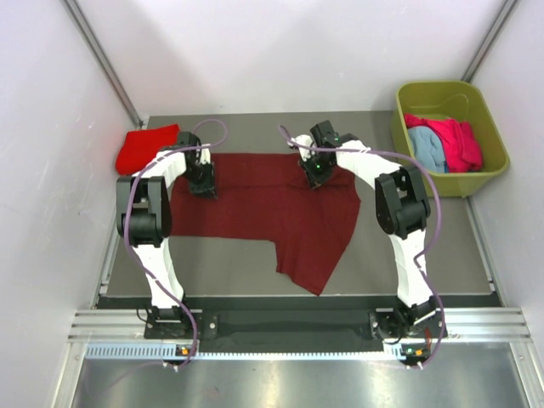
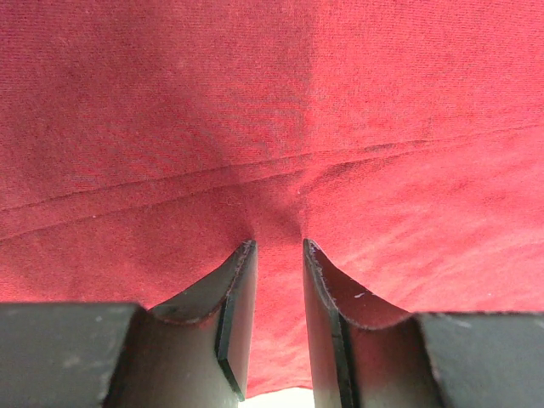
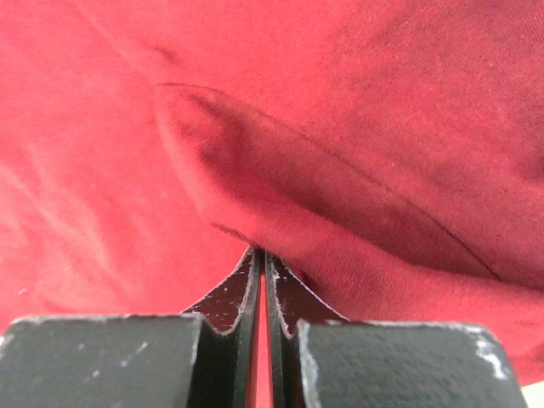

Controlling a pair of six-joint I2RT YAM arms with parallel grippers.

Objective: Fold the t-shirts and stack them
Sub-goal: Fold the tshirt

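White enclosure walls point(image 1: 297, 51) surround a grey table point(image 1: 425, 229), and the dark maroon t-shirt point(image 1: 272, 212) lies spread flat across the centre of that table. An olive-green plastic tub point(image 1: 459, 183) at the upper right holds a pink garment point(image 1: 455, 140) and a light blue garment point(image 1: 429, 149), and a bright red t-shirt point(image 1: 144, 149) lies neatly folded at the upper left. The left gripper point(image 2: 278, 246) is part open and empty over flat maroon cloth inward of the shirt's left edge, and the right gripper point(image 3: 261, 251) is clamped tight on a raised fold on the right part of the shirt.
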